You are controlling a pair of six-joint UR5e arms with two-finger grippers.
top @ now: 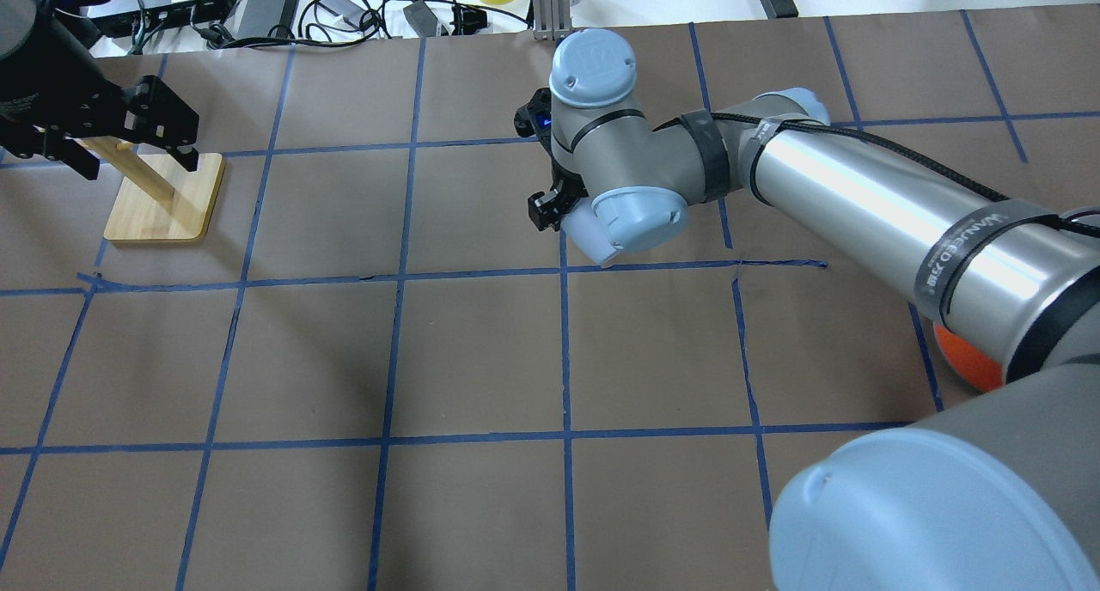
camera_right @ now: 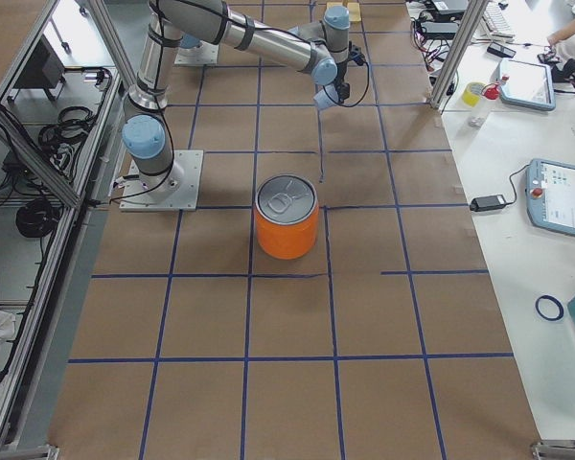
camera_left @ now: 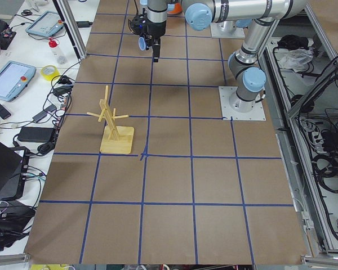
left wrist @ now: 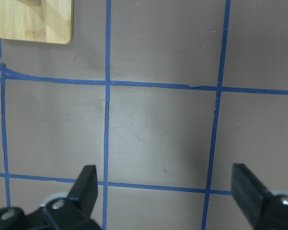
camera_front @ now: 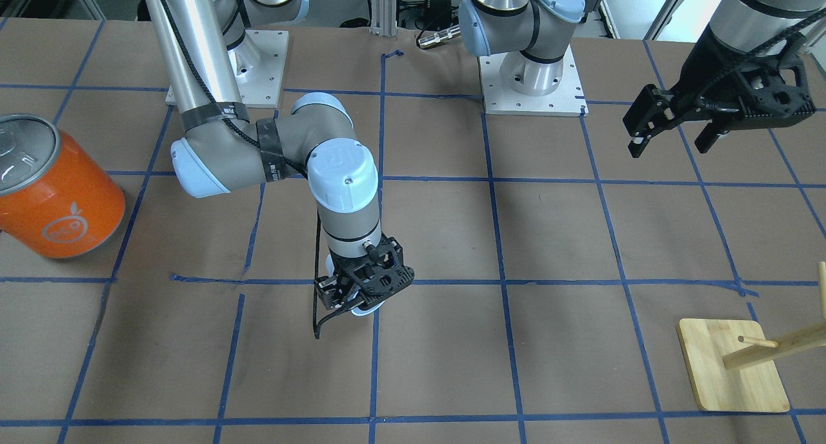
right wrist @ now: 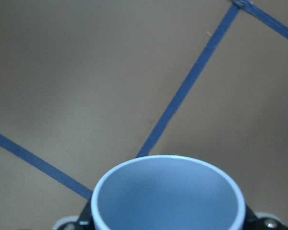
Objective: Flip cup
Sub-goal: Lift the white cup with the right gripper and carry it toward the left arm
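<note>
Right gripper (camera_front: 353, 300) grips the cup (right wrist: 169, 199) low over the table (camera_front: 452, 366) near its centre. The cup's mouth faces the wrist camera. Left gripper (camera_front: 671, 144) hangs wide, empty and well apart.

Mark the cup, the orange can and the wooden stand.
cup (right wrist: 169, 201), right wrist view, on its bluish inside.
orange can (camera_front: 61, 192), front-facing view, on its orange side wall.
wooden stand (top: 185, 213), overhead view, on its flat base.
</note>
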